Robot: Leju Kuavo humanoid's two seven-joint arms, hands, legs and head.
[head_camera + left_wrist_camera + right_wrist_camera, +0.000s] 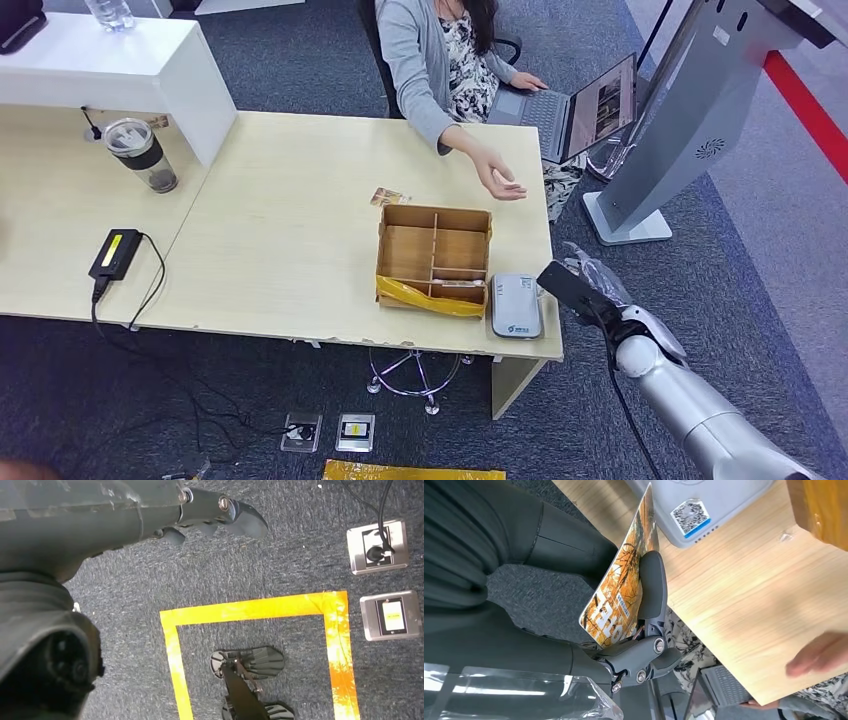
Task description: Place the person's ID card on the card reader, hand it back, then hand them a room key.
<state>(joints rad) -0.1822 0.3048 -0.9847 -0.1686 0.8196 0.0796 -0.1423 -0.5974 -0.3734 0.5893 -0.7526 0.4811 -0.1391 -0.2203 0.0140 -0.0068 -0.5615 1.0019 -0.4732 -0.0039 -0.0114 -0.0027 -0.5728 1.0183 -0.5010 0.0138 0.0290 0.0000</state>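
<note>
The right hand grips an orange card just right of the card reader; the person's open palm is across the counter. The left hand hangs down, holding nothing.

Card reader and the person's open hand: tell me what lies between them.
In the head view, between the card reader and the person's hand, there is bare tabletop, with the divided cardboard box just beside that stretch.

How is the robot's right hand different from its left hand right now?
The right hand holds an orange patterned card beside the table's edge, near the white card reader; the left hand holds nothing. The right hand is raised to table height, while the left hand hangs down over the grey carpet and yellow floor tape. Both have dark fingers.
</note>
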